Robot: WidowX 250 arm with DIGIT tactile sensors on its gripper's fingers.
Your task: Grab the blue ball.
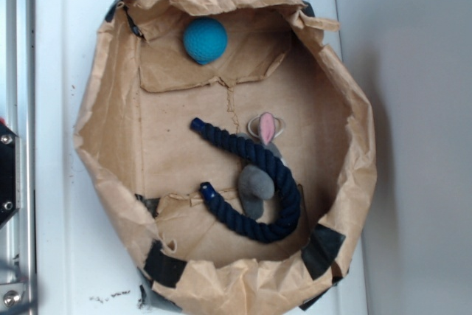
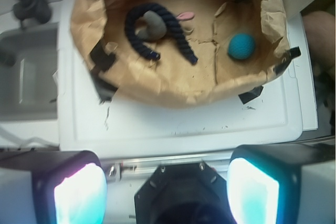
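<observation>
The blue ball [image 1: 205,40] is a small teal dimpled ball lying at the far end of a rolled-down brown paper bag [image 1: 103,130]. In the wrist view the ball [image 2: 242,46] sits at the bag's right side. My gripper [image 2: 167,190] does not show in the exterior view. In the wrist view it is open, its two glowing pads [image 2: 80,195] wide apart and empty, high above the white surface and short of the bag's near rim.
Inside the bag a dark navy twisted rope [image 1: 258,182] curls around a grey plush mouse [image 1: 258,178] with a pink ear. The bag [image 2: 89,19] stands on a white appliance top [image 1: 55,108]. A grey sink [image 2: 26,72] lies left in the wrist view.
</observation>
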